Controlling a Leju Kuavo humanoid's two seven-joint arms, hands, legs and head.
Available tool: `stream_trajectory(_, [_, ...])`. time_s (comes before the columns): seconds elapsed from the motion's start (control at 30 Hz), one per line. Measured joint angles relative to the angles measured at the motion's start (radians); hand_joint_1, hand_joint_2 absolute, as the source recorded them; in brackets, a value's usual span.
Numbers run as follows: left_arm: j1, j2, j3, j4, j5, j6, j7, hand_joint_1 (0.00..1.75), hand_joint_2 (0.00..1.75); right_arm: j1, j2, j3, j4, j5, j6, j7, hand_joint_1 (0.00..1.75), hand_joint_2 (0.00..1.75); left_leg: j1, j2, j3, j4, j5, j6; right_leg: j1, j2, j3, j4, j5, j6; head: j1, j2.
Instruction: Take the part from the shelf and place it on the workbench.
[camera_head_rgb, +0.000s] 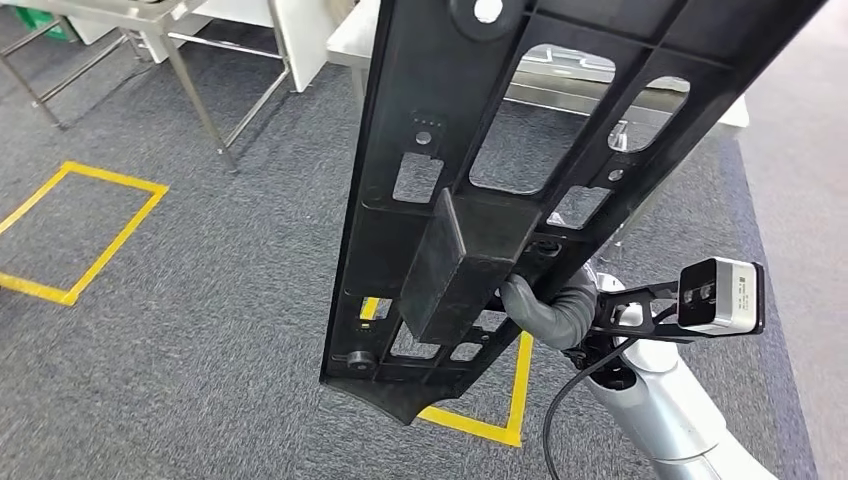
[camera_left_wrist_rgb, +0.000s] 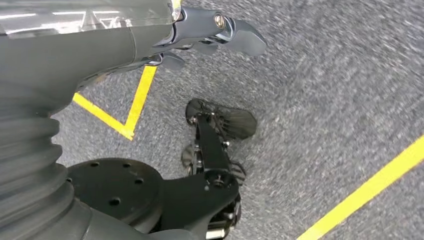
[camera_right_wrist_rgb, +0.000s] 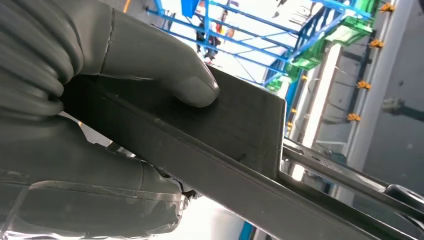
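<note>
The right robot hand (camera_head_rgb: 548, 308) grasps a long black plastic part (camera_head_rgb: 500, 160) by its boxy block, thumb (camera_right_wrist_rgb: 165, 70) pressed on the block's flat face. The part is held in the air, tilted, above grey carpet (camera_head_rgb: 200, 290) marked with yellow tape (camera_head_rgb: 95, 255). A steel desk (camera_head_rgb: 200, 60) stands beyond. The left robot hand (camera_left_wrist_rgb: 210, 32) hangs over the floor, fingers apart, holding nothing.
</note>
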Motion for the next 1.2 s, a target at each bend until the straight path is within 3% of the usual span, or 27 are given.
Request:
stream_trajectory(0.03, [0.000,0.000,0.000,0.000,0.000,-0.001,0.000,0.00,1.75,0.000,0.000,0.000,-0.001,0.000,0.001,0.000,1.75,1.75,-0.003,0.008,0.002,0.001,-0.003,-0.006,0.004,-0.009,0.010,-0.021,0.003,-0.008,-0.001,0.000])
stream_trajectory(0.1, [-0.002,0.000,0.000,0.000,-0.002,-0.003,0.001,0.00,1.75,0.000,-0.001,-0.001,-0.002,-0.001,0.000,0.001,1.75,1.75,-0.004,0.023,0.007,0.000,-0.008,-0.018,0.005,0.010,0.007,-0.023,0.002,-0.022,-0.002,0.000])
stream_trajectory(0.17, [-0.004,0.000,0.000,0.000,-0.007,-0.005,0.000,0.00,1.75,-0.003,-0.002,-0.003,-0.002,0.000,-0.006,0.006,1.75,1.75,0.000,-0.006,0.000,0.025,-0.029,-0.030,0.001,0.027,0.009,-0.028,0.005,-0.035,-0.004,0.000])
stream_trajectory(0.23, [-0.004,0.001,0.000,0.000,-0.011,-0.005,0.000,0.00,1.75,-0.007,-0.001,-0.004,-0.003,0.000,-0.011,0.012,1.75,1.75,0.004,-0.061,-0.047,0.129,-0.088,-0.038,-0.002,0.040,0.011,-0.031,0.006,-0.044,-0.008,0.000])
stream_trajectory(0.3, [0.001,0.001,0.000,0.000,-0.013,-0.006,0.001,0.00,1.75,-0.007,-0.001,-0.003,-0.002,0.000,-0.013,0.017,1.75,1.75,0.005,-0.082,-0.117,0.270,-0.143,-0.040,0.001,0.056,0.012,-0.031,0.004,-0.049,-0.012,0.000])
stream_trajectory(0.33, [0.002,0.001,0.000,0.000,-0.014,-0.006,0.001,0.00,1.75,-0.006,-0.001,-0.003,-0.002,0.000,-0.013,0.018,1.75,1.75,0.005,-0.084,-0.139,0.305,-0.145,-0.040,0.003,0.064,0.013,-0.030,0.003,-0.050,-0.012,0.000])
stream_trajectory(0.37, [0.003,0.001,0.000,0.000,-0.014,-0.006,0.002,0.00,1.75,-0.006,-0.001,-0.003,-0.001,-0.001,-0.013,0.019,1.75,1.75,0.005,-0.084,-0.141,0.298,-0.124,-0.037,0.004,0.072,0.015,-0.030,0.002,-0.050,-0.012,0.000])
stream_trajectory(0.4, [0.003,0.001,0.000,0.000,-0.015,-0.006,0.002,0.00,1.75,-0.005,-0.002,-0.003,-0.001,-0.001,-0.012,0.019,1.75,1.75,0.005,-0.084,-0.124,0.250,-0.087,-0.033,0.005,0.079,0.019,-0.029,0.000,-0.050,-0.012,0.000])
stream_trajectory(0.47, [0.003,0.003,0.000,0.000,-0.015,-0.007,0.003,0.00,1.75,-0.006,-0.002,-0.003,0.000,-0.003,-0.012,0.020,1.75,1.75,0.002,-0.088,-0.062,0.104,-0.009,-0.021,0.007,0.089,0.026,-0.028,-0.005,-0.046,-0.012,0.000])
stream_trajectory(0.5, [0.002,0.004,0.000,0.000,-0.015,-0.008,0.002,0.00,1.75,-0.006,-0.002,-0.003,0.000,-0.004,-0.012,0.020,1.75,1.75,-0.001,-0.090,-0.039,0.051,0.009,-0.015,0.009,0.093,0.027,-0.027,-0.007,-0.042,-0.012,0.000])
stream_trajectory(0.53, [0.001,0.004,-0.001,0.000,-0.015,-0.010,0.002,0.00,1.75,-0.005,-0.002,-0.003,0.000,-0.005,-0.012,0.021,1.75,1.75,-0.003,-0.092,-0.026,0.022,0.014,-0.010,0.009,0.095,0.026,-0.026,-0.008,-0.038,-0.011,0.000])
stream_trajectory(0.67, [0.000,0.005,0.000,0.000,-0.014,-0.015,-0.002,0.00,1.75,-0.006,-0.010,-0.003,0.003,-0.012,-0.012,0.020,1.75,1.75,-0.001,-0.090,-0.018,0.001,0.013,0.012,0.008,0.094,0.017,-0.008,-0.022,-0.015,-0.010,0.000])
stream_trajectory(0.73, [0.000,0.005,0.000,0.000,-0.012,-0.017,-0.008,0.00,1.75,-0.006,-0.015,-0.003,0.004,-0.017,-0.012,0.018,1.75,1.75,0.002,-0.088,-0.013,-0.005,0.014,0.021,0.004,0.088,-0.028,0.085,-0.071,-0.006,-0.007,0.000])
stream_trajectory(0.8, [0.000,0.005,0.000,0.000,-0.010,-0.018,-0.012,0.00,1.75,-0.003,-0.019,-0.002,0.008,-0.019,-0.012,0.015,1.75,1.75,0.002,-0.087,-0.012,-0.005,0.010,0.025,-0.001,0.086,-0.102,0.223,-0.125,0.001,-0.006,0.000])
stream_trajectory(0.83, [0.001,0.005,0.000,0.000,-0.010,-0.018,-0.013,0.00,1.75,-0.001,-0.019,-0.001,0.010,-0.019,-0.012,0.014,1.75,1.75,0.001,-0.087,-0.010,-0.004,0.007,0.025,-0.004,0.085,-0.128,0.265,-0.130,0.004,-0.006,0.000])
stream_trajectory(0.87, [0.002,0.005,0.000,0.000,-0.010,-0.019,-0.014,0.00,1.75,0.000,-0.020,0.000,0.011,-0.020,-0.012,0.013,1.75,1.75,0.002,-0.086,-0.007,-0.004,0.004,0.024,-0.007,0.084,-0.134,0.269,-0.116,0.006,-0.006,0.000])
stream_trajectory(0.93, [0.003,0.004,0.000,0.000,-0.010,-0.019,-0.015,0.00,1.75,0.000,-0.022,0.001,0.013,-0.023,-0.012,0.011,1.75,1.75,0.002,-0.087,0.006,-0.003,-0.006,0.019,-0.011,0.078,-0.086,0.157,-0.039,0.006,-0.006,0.000])
stream_trajectory(1.0, [0.004,0.004,0.000,0.000,-0.010,-0.019,-0.017,0.00,1.75,-0.002,-0.025,0.001,0.015,-0.028,-0.011,0.007,1.75,1.75,-0.001,-0.087,0.014,-0.001,-0.018,0.009,-0.009,0.067,-0.024,0.027,0.009,0.000,-0.006,0.000])
stream_trajectory(1.03, [0.005,0.004,0.000,0.000,-0.010,-0.019,-0.018,0.00,1.75,-0.003,-0.025,0.001,0.015,-0.031,-0.011,0.005,1.75,1.75,-0.002,-0.087,0.016,-0.001,-0.022,0.002,-0.007,0.064,-0.010,-0.005,0.013,-0.005,-0.007,0.000])
stream_trajectory(1.13, [0.004,0.004,0.000,0.000,-0.010,-0.019,-0.020,0.00,1.75,-0.003,-0.028,0.002,0.017,-0.035,-0.011,0.001,1.75,1.75,-0.003,-0.083,0.025,-0.003,-0.034,-0.015,-0.003,0.069,-0.001,-0.020,-0.002,-0.025,-0.010,0.000])
stream_trajectory(1.2, [0.004,0.005,0.000,0.000,-0.009,-0.019,-0.022,0.00,1.75,-0.004,-0.029,0.002,0.017,-0.036,-0.010,0.000,1.75,1.75,-0.001,-0.084,0.012,0.041,-0.056,-0.025,-0.006,0.071,0.018,-0.027,-0.010,-0.039,-0.013,0.000])
